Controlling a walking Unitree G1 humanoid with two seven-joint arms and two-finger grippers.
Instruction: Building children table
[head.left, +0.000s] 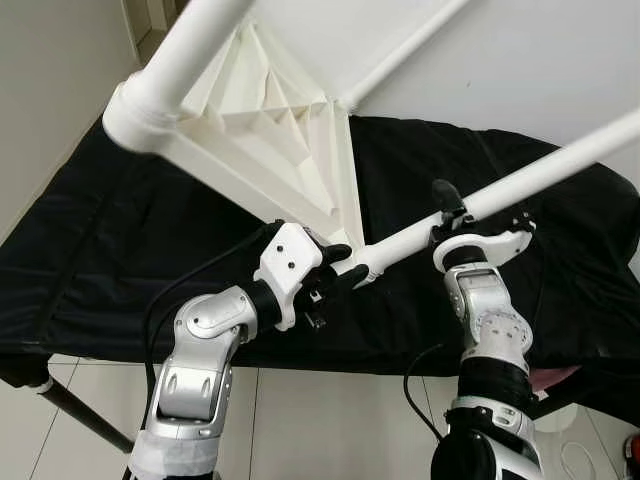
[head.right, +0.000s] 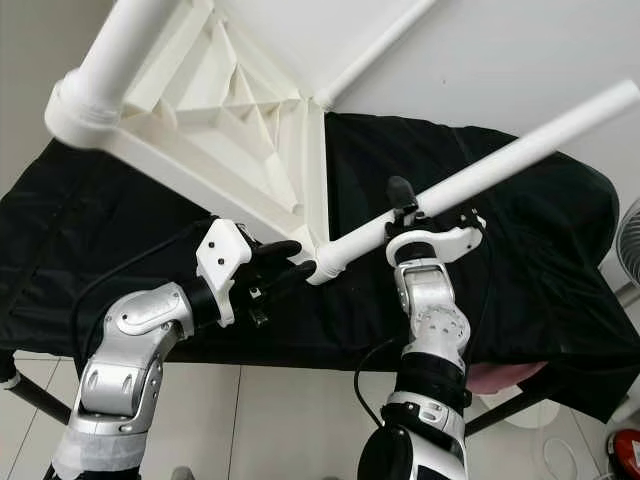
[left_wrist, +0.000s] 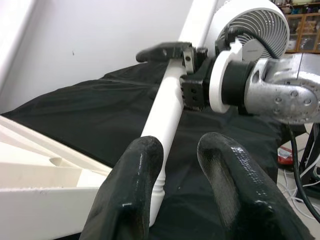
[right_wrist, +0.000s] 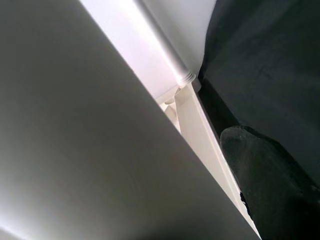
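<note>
A white plastic children's table (head.left: 270, 130) lies tipped with its ribbed underside toward me, on a black-covered bench (head.left: 100, 250). One thick leg (head.left: 190, 50) rises at the upper left. Another white leg (head.left: 540, 170) runs from the table's near corner out to the right. My right gripper (head.left: 452, 212) is shut on this leg partway along, one black finger (head.left: 445, 193) over its top. My left gripper (head.left: 345, 268) is open at the leg's collared end (head.right: 322, 268), by the table corner. In the left wrist view its two fingers (left_wrist: 135, 190) are spread, with the leg (left_wrist: 165, 105) running beyond them.
The bench's front edge runs just ahead of my arms, with tiled floor (head.left: 330, 420) below. A white fan (left_wrist: 255, 22) stands off to the right, cables and a red item (head.right: 628, 450) on the floor near it. A white wall (head.left: 500, 60) backs the bench.
</note>
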